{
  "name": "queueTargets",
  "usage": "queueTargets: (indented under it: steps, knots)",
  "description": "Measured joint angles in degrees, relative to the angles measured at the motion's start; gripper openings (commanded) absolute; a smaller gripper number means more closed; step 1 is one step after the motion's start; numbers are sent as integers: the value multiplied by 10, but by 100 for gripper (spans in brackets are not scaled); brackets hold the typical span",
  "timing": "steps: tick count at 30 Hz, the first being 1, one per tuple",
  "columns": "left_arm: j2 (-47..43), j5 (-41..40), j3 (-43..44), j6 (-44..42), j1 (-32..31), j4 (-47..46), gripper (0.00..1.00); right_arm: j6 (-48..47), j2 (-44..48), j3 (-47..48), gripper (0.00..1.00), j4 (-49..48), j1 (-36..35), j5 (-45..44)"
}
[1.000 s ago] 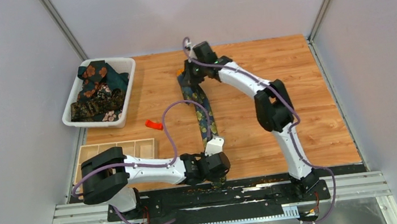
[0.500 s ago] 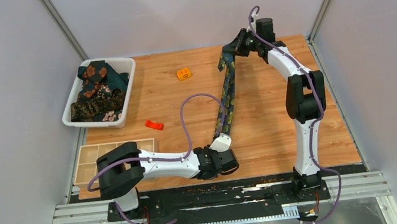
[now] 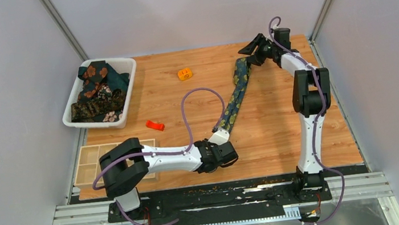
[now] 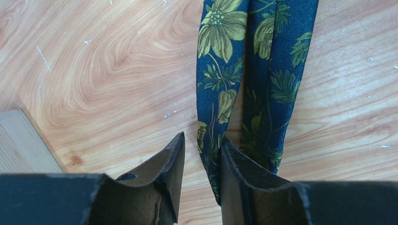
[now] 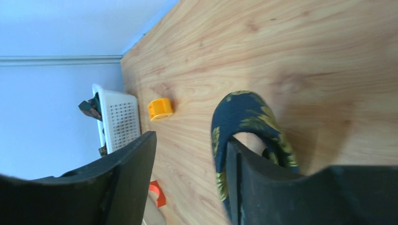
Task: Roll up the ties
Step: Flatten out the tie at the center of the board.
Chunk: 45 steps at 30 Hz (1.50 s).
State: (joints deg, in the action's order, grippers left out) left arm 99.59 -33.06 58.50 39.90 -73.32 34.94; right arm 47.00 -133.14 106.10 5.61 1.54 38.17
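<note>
A: Status on the navy tie [image 3: 235, 94]?
B: Over the table [image 3: 280, 137], far end raised, well right of the white bin [image 3: 130, 89]. It runs on a diagonal. The far end is further out from the bin, roughly level with the bin's back half. The near end is closer in and sits nearer to us than the bin's front rim. Left wrist view shows two strips side by side.
A: Right gripper [image 5: 190, 140]?
B: Released. Jaws wide apart at the tie's far end, the end furthest from the bin. Fabric loops over one finger only. The other finger is clear of it, bare wood in between.
A: Left gripper [image 4: 202, 145]?
B: At the tie's near end. Jaws part open, narrow gap. One strip runs into the gap against one finger, and the second strip passes under that same finger. Wood shows between the other finger and the cloth, so it isn't clamped.
A: Rest of the ties [image 3: 97, 93]?
B: Heaped in the bin, dark green with orange and pinkish blooms, none rolled.
A: Loose bits?
B: Orange piece [image 3: 184, 74] between the bin and the tie's far end, apart from both. Red piece [image 3: 154, 125] just off the bin's near right corner. Wooden tray [image 3: 89, 158] on the bin's near side, left arm partly over it.
</note>
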Motion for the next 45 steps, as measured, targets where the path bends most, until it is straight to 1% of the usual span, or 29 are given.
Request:
queueTargets:
  steps: [1,2,4,6,7,10,11,13,18,21,23,26,27,31,37,40,43,45]
  knots:
    - [1,-2,0,0,0,1,41,5,-3,-4,63,-3,7,0]
    - [1,-3,0,0,0,2,45,9,-6,-6,66,-4,12,0]
    - [1,-5,0,-2,0,3,50,16,-6,-22,68,-7,26,-4]
    - [0,-9,0,-5,0,7,58,18,-5,-34,70,-7,37,-13]
    - [-1,-10,0,-5,0,9,63,18,-2,-42,72,-6,42,-20]
    - [-8,-8,0,-7,2,17,73,14,19,-66,78,13,51,-48]
    - [-11,-3,0,-7,2,19,75,11,32,-74,79,23,52,-58]
    - [-17,9,0,-6,-1,23,76,-2,67,-83,79,50,50,-82]
    - [-42,30,-4,-2,-5,31,76,-39,168,-103,77,86,40,-129]
    - [-61,37,-5,5,-5,33,76,-79,231,-125,77,110,19,-170]
    - [-71,42,-4,13,-5,36,77,-113,259,-131,76,132,-14,-205]
    - [-80,52,3,30,-5,43,77,-165,278,-145,73,160,-79,-250]
    - [-82,57,4,37,-5,43,77,-182,279,-149,71,171,-102,-263]
    - [-83,75,0,64,-5,36,75,-235,257,-148,63,222,-168,-268]
    - [-77,89,-16,91,-5,12,71,-284,144,-60,56,294,-196,-263]
    - [-54,94,-16,99,-5,-4,64,-299,94,-30,53,320,-203,-267]
    - [-31,97,-19,106,-5,-14,54,-313,66,-26,52,342,-205,-276]
    - [-28,94,-19,113,-5,-21,49,-323,53,-26,52,356,-205,-283]
